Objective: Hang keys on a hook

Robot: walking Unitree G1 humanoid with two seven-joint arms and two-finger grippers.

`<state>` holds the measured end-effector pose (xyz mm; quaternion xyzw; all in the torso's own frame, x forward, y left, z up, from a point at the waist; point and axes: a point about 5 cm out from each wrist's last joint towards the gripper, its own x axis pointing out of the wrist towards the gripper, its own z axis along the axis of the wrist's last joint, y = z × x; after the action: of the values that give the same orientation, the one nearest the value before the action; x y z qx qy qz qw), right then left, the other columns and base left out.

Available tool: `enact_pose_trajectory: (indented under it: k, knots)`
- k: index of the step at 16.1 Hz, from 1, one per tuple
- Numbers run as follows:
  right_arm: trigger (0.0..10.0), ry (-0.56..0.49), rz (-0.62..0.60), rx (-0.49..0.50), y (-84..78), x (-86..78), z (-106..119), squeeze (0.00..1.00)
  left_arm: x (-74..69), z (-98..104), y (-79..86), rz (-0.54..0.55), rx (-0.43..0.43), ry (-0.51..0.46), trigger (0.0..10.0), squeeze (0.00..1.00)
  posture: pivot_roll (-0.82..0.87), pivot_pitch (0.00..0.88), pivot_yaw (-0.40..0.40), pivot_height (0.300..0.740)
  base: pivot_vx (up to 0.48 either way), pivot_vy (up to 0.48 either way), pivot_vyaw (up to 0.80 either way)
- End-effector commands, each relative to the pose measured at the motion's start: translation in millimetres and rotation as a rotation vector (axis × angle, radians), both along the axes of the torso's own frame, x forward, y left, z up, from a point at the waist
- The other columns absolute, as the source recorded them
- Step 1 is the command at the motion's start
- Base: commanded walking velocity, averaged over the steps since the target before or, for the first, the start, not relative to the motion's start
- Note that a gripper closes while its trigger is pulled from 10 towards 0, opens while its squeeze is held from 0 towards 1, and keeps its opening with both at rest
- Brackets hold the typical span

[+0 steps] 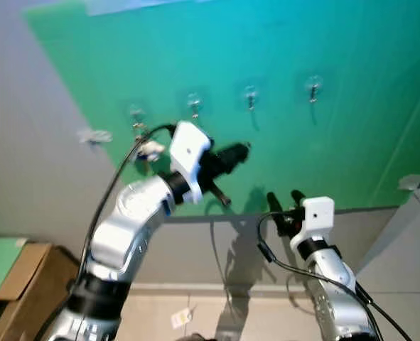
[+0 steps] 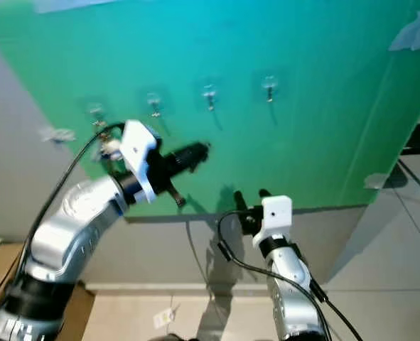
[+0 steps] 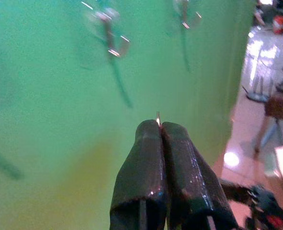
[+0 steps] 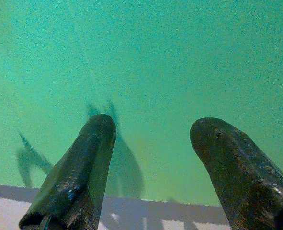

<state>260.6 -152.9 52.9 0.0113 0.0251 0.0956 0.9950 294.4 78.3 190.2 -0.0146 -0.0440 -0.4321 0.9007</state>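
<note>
Several small clear hooks (image 1: 250, 94) sit in a row on a green wall panel (image 1: 337, 142). My left gripper (image 1: 244, 150) is raised in front of the panel, below and between the second hook (image 1: 194, 101) and the third. Its fingers (image 3: 179, 158) are pressed shut, and a thin bright metal piece (image 3: 157, 116) pokes out at their tips; the rest of it is hidden. A small white and blue thing (image 1: 149, 150) hangs under the leftmost hook (image 1: 136, 114), partly behind my wrist. My right gripper (image 1: 284, 199) is lower, open and holding nothing, pointing at the panel's lower edge.
A grey wall band (image 1: 195, 249) runs under the green panel. A cardboard box (image 1: 25, 284) stands on the floor at the left. A small white tag (image 1: 182, 317) lies on the tiles below my arms. A strip of tape (image 1: 92, 135) is stuck left of the hooks.
</note>
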Motion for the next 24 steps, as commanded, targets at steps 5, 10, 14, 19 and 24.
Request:
enact_pose_trajectory:
  k: [5, 10, 14, 19, 24]
  knots:
    - [10.0, 0.011, 0.014, -0.002, 0.3, 1.4, -2, 0.00, 16.1, 26, 22.5, 0.072, -0.189, 0.050, 0.0, 1.00, -0.18, 0.000, 0.165, 0.740, 0.000, 0.000, 0.00]
    - [10.0, 0.015, 0.024, -0.006, 0.7, 3.1, -3, 0.00, 21.0, 25, 26.9, 0.089, -0.296, 0.141, 0.0, 1.00, -0.18, 0.000, 0.166, 0.740, 0.000, 0.000, 0.00]
    - [10.0, 0.023, 0.029, -0.006, 1.6, 2.6, -6, 0.00, 21.9, 22, 32.2, 0.137, -0.347, 0.216, 0.0, 1.00, -0.18, 0.000, 0.171, 0.740, 0.000, 0.000, 0.00]
    - [10.0, 0.032, 0.037, -0.005, 3.2, 3.0, -9, 0.00, 20.2, 27, 38.5, 0.164, -0.411, 0.228, 0.0, 1.00, -0.16, 0.000, 0.165, 0.740, 0.000, 0.000, 0.00]
    - [10.0, 0.034, 0.039, -0.003, 4.1, 2.2, -11, 0.00, 17.4, 30, 35.2, 0.137, -0.447, 0.248, 0.0, 1.00, -0.17, 0.000, 0.168, 0.740, 0.000, 0.000, 0.00]
